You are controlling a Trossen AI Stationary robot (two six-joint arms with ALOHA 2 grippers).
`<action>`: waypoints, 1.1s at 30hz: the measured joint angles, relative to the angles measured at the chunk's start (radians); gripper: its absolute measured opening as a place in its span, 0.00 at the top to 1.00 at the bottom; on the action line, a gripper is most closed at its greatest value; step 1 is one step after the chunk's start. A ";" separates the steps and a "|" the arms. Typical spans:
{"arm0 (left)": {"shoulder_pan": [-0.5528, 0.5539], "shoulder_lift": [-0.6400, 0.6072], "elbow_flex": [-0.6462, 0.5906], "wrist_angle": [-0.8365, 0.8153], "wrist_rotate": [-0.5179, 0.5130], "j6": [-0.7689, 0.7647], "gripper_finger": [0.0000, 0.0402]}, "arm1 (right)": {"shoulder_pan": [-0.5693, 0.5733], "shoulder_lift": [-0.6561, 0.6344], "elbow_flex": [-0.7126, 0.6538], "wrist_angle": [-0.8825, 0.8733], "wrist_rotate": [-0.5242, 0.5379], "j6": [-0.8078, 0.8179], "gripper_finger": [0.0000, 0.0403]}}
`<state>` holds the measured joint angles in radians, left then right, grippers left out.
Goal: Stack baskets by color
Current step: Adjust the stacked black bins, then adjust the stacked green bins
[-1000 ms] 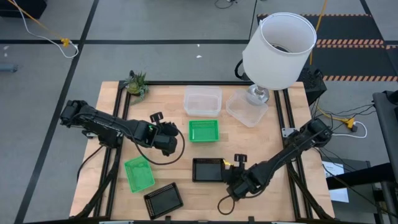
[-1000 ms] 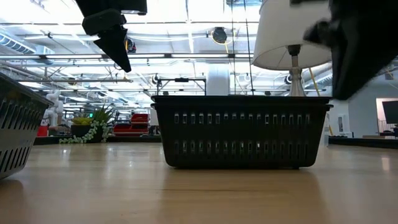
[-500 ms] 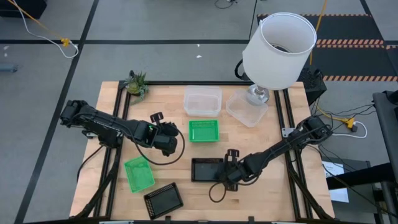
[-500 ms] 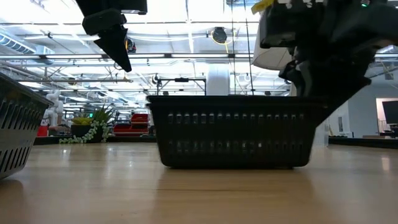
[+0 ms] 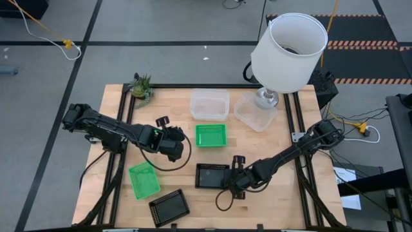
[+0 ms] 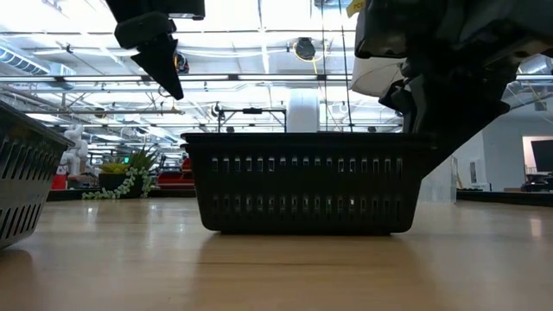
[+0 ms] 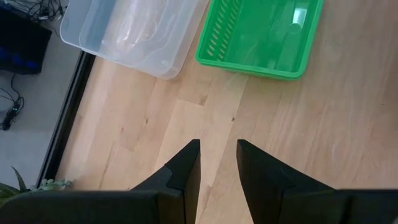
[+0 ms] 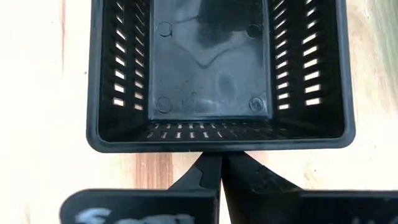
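Note:
A black basket (image 5: 212,175) stands on its base on the wooden table, large in the low view (image 6: 302,181). My right gripper (image 5: 233,180) is shut at the basket's right end. My left gripper (image 5: 177,143) hangs open above bare wood just left of a green basket (image 5: 210,135), with nothing between its fingers (image 7: 217,152). A second green basket (image 5: 143,179) and another black basket (image 5: 168,206) lie near the front left. Two clear baskets (image 5: 210,104) (image 5: 255,113) sit at the back. My right gripper has its shut fingertips (image 8: 219,160) against the outer rim of the black basket's right-hand short wall (image 8: 217,147), about at its middle. The fingers come slanting down from the table's right side. The basket stays flat on the table, open side up.
A white lampshade on a lamp (image 5: 288,51) stands at the table's back right, over one clear basket. A small plant (image 5: 141,87) sits at the back left corner. Bare wood lies between the black basket and the front edge.
My right gripper has come down and toward the table's left, up to the black basket's right end. The basket has slid a little toward the table's left edge, still flat on the wood.

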<state>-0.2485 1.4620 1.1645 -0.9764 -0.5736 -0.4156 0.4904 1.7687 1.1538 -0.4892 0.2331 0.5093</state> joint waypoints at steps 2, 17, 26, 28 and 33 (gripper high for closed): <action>0.000 0.000 0.000 0.010 0.000 0.004 0.74 | 0.000 -0.005 0.000 -0.010 0.000 -0.002 1.00; 0.050 0.000 -0.005 0.122 0.023 0.081 0.74 | -0.119 -0.051 0.000 -0.158 0.313 -0.120 1.00; 0.135 0.001 -0.236 0.476 0.110 0.260 0.74 | -0.268 -0.051 -0.129 -0.076 0.288 -0.265 1.00; 0.164 0.001 -0.282 0.561 0.139 0.302 0.74 | -0.297 -0.051 -0.154 -0.028 0.287 -0.307 1.00; 0.238 0.001 -0.369 0.683 0.252 0.348 0.78 | -0.352 -0.051 -0.191 0.113 0.259 -0.391 1.00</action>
<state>-0.0108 1.4628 0.7958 -0.2929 -0.3221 -0.0679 0.1380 1.7176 0.9630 -0.3761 0.4917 0.1182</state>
